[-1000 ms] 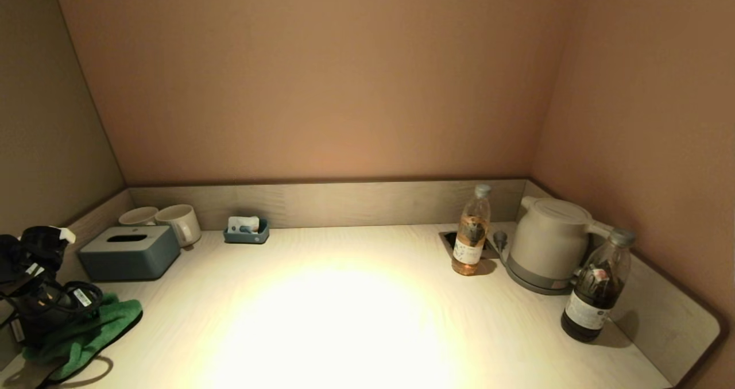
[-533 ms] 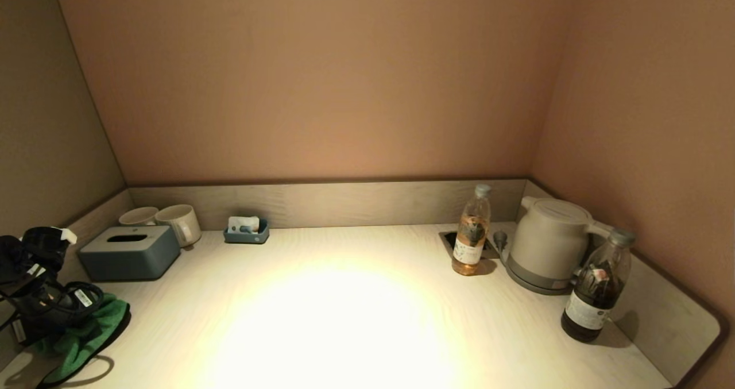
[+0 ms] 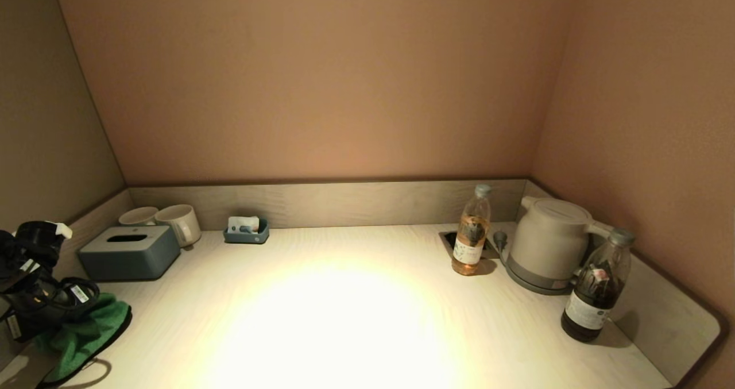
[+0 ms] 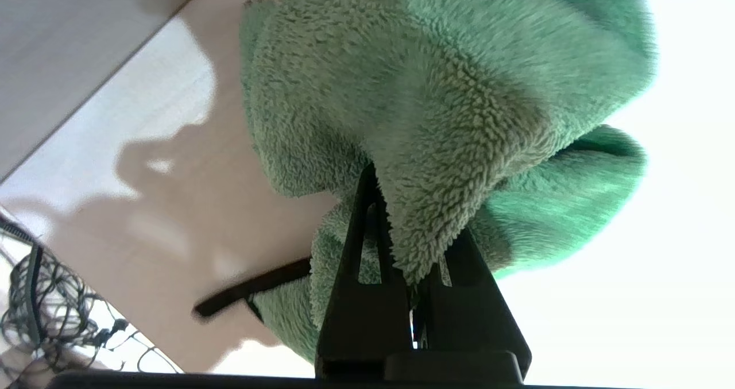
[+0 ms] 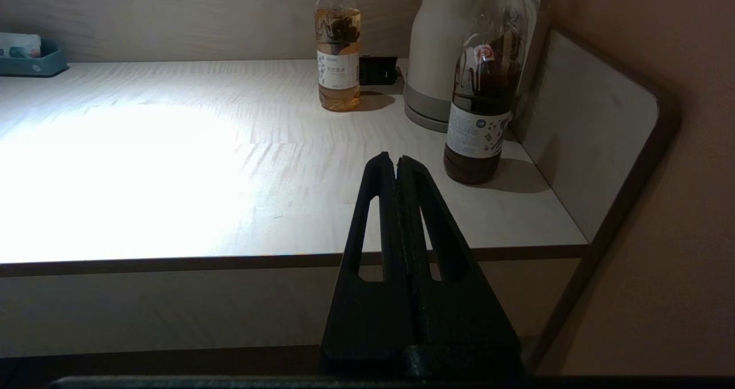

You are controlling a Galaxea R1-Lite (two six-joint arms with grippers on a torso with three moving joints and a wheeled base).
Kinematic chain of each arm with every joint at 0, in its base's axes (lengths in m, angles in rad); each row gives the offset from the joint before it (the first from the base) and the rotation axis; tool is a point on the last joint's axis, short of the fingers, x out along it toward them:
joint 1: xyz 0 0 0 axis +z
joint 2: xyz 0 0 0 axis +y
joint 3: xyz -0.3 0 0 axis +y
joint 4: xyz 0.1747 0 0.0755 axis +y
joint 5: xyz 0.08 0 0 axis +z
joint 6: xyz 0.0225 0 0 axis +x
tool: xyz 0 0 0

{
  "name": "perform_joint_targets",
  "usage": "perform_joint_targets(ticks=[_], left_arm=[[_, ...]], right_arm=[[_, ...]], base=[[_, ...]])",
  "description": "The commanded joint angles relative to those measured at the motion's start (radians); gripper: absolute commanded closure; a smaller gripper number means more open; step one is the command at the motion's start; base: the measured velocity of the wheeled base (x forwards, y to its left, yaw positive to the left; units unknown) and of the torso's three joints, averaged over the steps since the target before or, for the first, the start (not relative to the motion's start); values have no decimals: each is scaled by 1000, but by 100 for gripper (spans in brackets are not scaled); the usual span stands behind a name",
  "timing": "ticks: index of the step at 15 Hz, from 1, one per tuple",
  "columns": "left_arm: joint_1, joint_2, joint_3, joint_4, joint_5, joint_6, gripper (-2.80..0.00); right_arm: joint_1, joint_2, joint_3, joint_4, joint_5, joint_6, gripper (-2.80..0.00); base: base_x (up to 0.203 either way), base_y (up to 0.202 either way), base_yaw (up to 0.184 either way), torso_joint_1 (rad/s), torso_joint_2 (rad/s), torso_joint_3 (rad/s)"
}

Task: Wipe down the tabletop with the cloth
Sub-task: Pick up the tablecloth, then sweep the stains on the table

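A fluffy green cloth [image 3: 80,337] lies bunched at the near left corner of the light wooden tabletop [image 3: 344,320]. My left gripper [image 3: 43,320] sits on top of it there. In the left wrist view the left gripper [image 4: 402,216] is shut on a fold of the green cloth [image 4: 448,107], which hangs down onto the table. My right gripper [image 5: 396,162] is shut and empty, held off the table's front edge, near the dark bottle [image 5: 482,84]; it is out of the head view.
A grey tissue box [image 3: 129,253], two mugs [image 3: 172,222] and a small blue tray [image 3: 247,231] stand at the back left. A clear bottle [image 3: 471,231], a white kettle [image 3: 545,242] and the dark bottle [image 3: 597,285] stand at the right. Low walls border the back and sides.
My left gripper has closed on the green cloth, which lies about where it was. The right arm has not moved.
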Motion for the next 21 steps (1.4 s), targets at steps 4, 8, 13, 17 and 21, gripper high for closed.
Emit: perform_joint_targets(ticks=[4,8,13,17,21], left_arm=[[-68,-238,10,14,-4,-1,0],[-282,-502,30,29,-19,-2,0],[-560,-602,66,8,-23,76,0],[-676,-586,142,-149,-38,160,0],[-693,-561,243,-319,-108,238,0]], right_arm=[[1,1,0,-1,1,-2,0],[1,1,0,-1,1,0,0],[1,1,0,-1,1,0,0],[1,1,0,-1,1,-1,0],[1,1,0,-1,1,-1,0]], base=[[0,0,0,0,0,0],[0,0,0,0,0,0],[0,0,0,0,0,0],[0,0,0,0,0,0],[0,0,0,0,0,0]])
